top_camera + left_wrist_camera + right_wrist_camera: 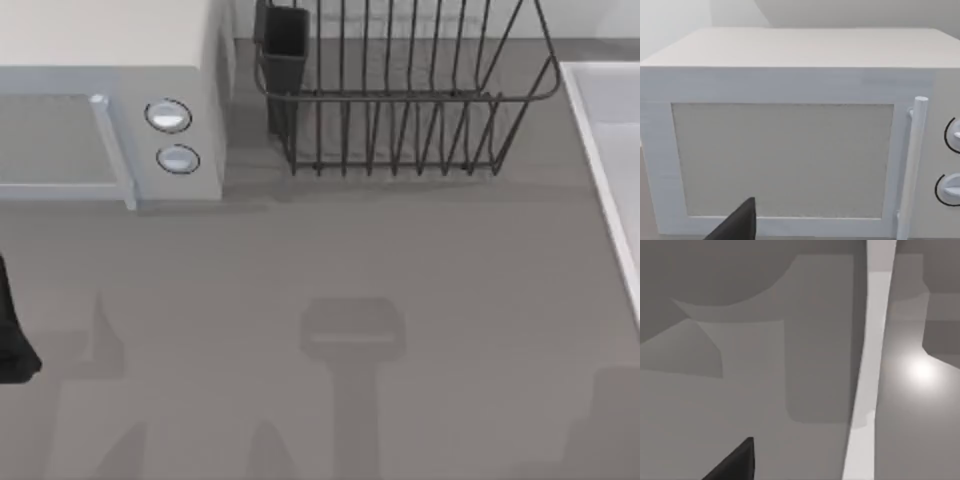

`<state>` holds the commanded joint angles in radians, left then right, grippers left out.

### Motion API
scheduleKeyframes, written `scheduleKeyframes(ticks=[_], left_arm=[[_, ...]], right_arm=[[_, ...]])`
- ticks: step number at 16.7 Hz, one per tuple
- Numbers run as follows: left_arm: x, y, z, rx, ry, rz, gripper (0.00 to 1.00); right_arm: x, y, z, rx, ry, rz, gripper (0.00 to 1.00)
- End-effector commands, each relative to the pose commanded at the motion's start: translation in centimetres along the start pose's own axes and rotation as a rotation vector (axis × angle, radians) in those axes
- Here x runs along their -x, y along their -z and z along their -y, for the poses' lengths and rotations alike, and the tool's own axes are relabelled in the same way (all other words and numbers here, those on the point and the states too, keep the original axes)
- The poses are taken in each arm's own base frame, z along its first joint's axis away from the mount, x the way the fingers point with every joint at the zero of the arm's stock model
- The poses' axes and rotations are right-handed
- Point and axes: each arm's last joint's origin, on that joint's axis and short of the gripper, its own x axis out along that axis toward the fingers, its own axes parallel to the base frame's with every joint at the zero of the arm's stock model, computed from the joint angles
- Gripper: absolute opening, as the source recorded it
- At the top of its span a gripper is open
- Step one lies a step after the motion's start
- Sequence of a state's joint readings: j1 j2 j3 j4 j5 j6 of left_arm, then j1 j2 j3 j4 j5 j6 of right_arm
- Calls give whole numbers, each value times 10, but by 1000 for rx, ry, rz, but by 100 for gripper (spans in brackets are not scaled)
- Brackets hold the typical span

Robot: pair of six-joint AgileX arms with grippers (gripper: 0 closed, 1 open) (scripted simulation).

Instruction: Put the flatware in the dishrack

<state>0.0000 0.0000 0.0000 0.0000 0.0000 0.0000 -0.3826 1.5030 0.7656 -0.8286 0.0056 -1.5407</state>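
Nearest in the top view, a smooth matte grey tabletop, flat and bare-looking, crossed by soft blocky shadows. At the left edge of that view, a dark angular piece of the left arm, low over the table.

From the left wrist, a dark pointed wedge of the left gripper in front of the face of a boxy white microwave-like cabinet, with a flat, faintly grainy door panel. Open or closed: cannot tell.

From the right wrist, a similar dark wedge of the right gripper over grey surface, beside a pale straight strip. Width of grip: cannot tell either.

Farther back at the top view's left, the same white cabinet, with a slim pale bar handle and two round silvery knobs stacked one above the other.

Farthest back, centre to right, the large dark metal wire dishrack: thin upright tines, flared rim, open lattice sides. At its left corner, a dark rectangular utensil cup, just beside the cabinet. Rack well apart from the left arm, diagonally across the table. At the right edge, a smooth white sunken basin.
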Motion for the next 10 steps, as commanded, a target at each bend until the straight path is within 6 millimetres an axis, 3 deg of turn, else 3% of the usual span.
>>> scheduleKeyframes(ticks=[5,10], left_arm=[[0,0,0,0,0,0,100],[0,0,0,0,0,0,100]], right_arm=[[-46,0,-5,0,-2,0,100],[-51,1,-6,0,-5,0,100]])
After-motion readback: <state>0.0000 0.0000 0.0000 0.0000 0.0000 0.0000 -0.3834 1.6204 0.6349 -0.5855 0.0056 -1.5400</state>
